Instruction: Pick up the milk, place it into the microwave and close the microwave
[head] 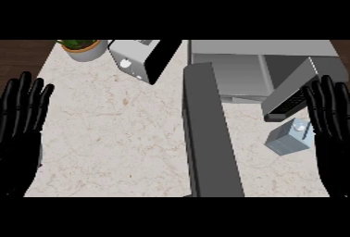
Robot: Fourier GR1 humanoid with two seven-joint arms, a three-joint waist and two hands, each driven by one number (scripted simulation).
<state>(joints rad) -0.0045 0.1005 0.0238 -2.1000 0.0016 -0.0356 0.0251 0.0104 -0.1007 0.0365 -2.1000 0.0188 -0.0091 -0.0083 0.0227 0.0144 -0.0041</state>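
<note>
The milk is a small pale blue-grey carton with a cap on top, standing on the counter at the right, to the right of the microwave's open door. The microwave sits at the back right, and its grey cavity shows. My right hand is open at the right edge, fingers straight and pointing up, just right of the milk and apart from it. My left hand is open at the left edge, fingers up, far from the milk.
The microwave's open door, a long dark grey bar, runs down the middle of the marble counter. A toaster-like white and black appliance and a potted plant stand at the back left.
</note>
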